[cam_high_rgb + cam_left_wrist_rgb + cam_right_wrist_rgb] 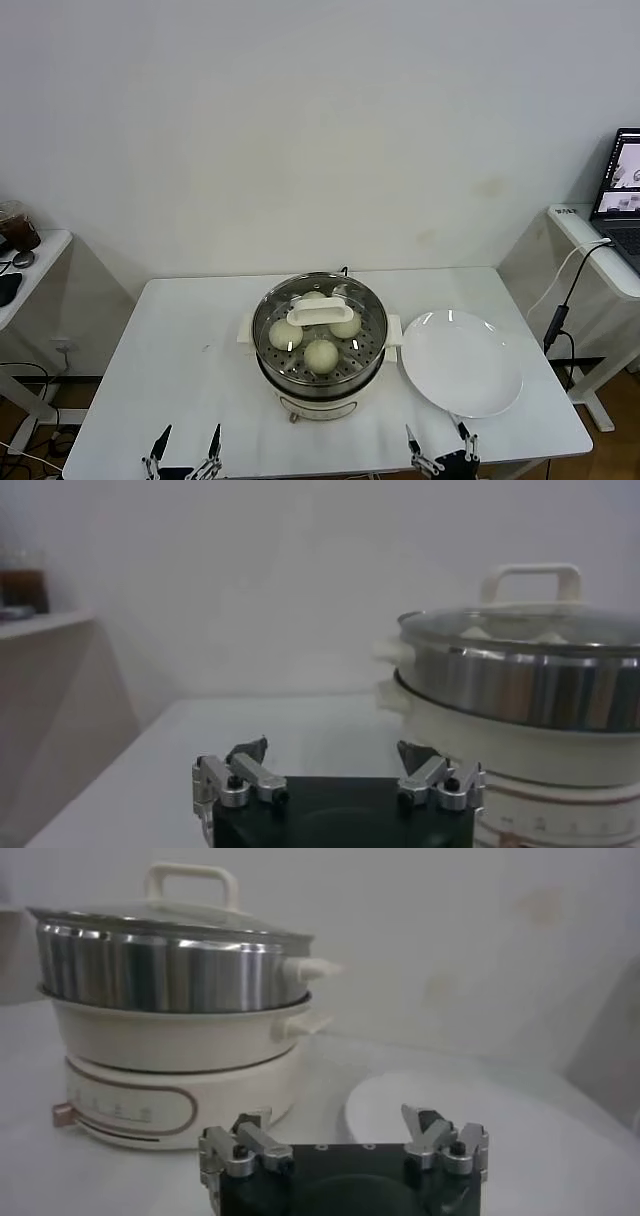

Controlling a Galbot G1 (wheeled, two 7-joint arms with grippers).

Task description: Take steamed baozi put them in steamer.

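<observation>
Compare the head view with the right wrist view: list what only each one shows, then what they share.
Only the head view: the four steamed baozi inside the steamer, seen through the glass lid; the left gripper, open at the table's near edge; the laptop on a side desk.

Only the right wrist view: the steamer's white base with its front panel, and the steel wall, both seen side-on.

Both: the steamer with the lid on, the white plate bare beside it, and the right gripper, open and holding nothing.

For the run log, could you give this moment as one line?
baozi: four in steamer | lid: on | plate: empty | left gripper: open, near edge | right gripper: open, near edge
</observation>
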